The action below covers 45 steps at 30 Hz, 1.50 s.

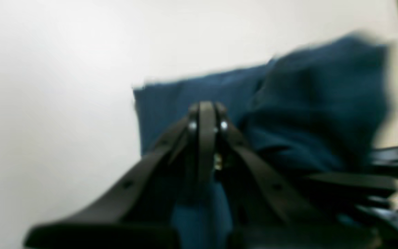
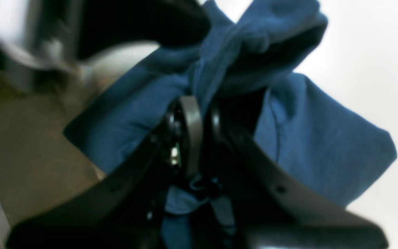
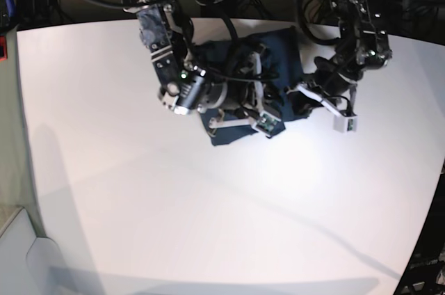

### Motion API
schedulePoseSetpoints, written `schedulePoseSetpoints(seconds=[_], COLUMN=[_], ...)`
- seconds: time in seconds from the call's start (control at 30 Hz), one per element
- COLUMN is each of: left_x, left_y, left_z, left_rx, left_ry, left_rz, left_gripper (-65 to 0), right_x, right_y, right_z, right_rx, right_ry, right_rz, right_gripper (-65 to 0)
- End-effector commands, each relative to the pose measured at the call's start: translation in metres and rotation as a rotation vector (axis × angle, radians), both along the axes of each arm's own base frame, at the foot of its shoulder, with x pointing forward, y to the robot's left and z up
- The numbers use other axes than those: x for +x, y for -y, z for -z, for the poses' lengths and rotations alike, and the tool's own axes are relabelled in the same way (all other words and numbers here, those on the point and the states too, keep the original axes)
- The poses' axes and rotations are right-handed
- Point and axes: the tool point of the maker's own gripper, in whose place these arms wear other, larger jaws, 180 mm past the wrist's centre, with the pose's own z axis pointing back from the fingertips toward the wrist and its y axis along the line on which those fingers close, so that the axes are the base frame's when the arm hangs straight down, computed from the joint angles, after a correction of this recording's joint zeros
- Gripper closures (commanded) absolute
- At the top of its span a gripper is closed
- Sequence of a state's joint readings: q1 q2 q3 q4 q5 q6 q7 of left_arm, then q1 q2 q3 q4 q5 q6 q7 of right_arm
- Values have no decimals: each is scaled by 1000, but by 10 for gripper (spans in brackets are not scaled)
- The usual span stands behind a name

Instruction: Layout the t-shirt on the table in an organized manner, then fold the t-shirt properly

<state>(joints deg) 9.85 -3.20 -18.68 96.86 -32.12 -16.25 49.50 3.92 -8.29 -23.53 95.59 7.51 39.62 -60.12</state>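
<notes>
Holding: both grippers have cloth of the t-shirt [image 3: 274,65] at this moment, so you work with a bunched garment, not a flat one.
Shirt position: the navy t-shirt lies crumpled at the far middle of the table [image 3: 208,225], between the two arms, most of it resting on the white top.
Left gripper [image 1: 206,110]: its jaws are pressed fully together; in the left wrist view blue cloth passes under and behind the tip, so it looks pinched on a thin edge, but the picture is blurred.
Right gripper [image 2: 193,121]: almost closed, with a fold of blue fabric squeezed between the jaws and a bigger lump of cloth hanging over the tip.
Step in hand: I judge you are still at the laying-out part; no fold is made yet.
How to do it well: pull the two grips apart from each other slowly, so the cloth stretches flat and does not slip out.
Watch: the grippers are near each other; keep them low over the table, and do not drag the hem off the far edge.
Risk: the right grip holds several layers, so one layer may stay twisted.
</notes>
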Motion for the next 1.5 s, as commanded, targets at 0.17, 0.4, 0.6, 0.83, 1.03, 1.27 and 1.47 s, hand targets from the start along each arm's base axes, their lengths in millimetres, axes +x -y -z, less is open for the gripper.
schedulePoseSetpoints(seconds=[0.17, 0.4, 0.6, 0.83, 1.03, 1.27, 1.47], left_x=[-9, -37, -44, -40, -30, -28, -28], left_y=[-20, -60, -44, -30, -30, -30, -33], left_z=[-16, 12, 40, 65, 59, 58, 58], left_rx=[66, 235, 278, 226, 227, 227, 234], left_ry=[-25, -194, -279, -344, -323, -321, -321], left_rz=[-6, -52, 18, 43, 41, 41, 41], left_gripper=[-1, -1, -1, -1, -1, -1, -1], right_x=[7, 8, 8, 8, 10, 8, -4], right_y=[-8, -8, -8, -9, -10, -25, -39], right_z=[-16, -16, -19, -19, -22, -30, -32], right_rx=[48, 47, 46, 44, 46, 44, 41], right_ry=[38, 41, 50, 49, 59, 92, 103], right_rz=[-6, -6, -7, -11, -14, -76, -137], right_gripper=[0, 0, 0, 0, 0, 0, 0])
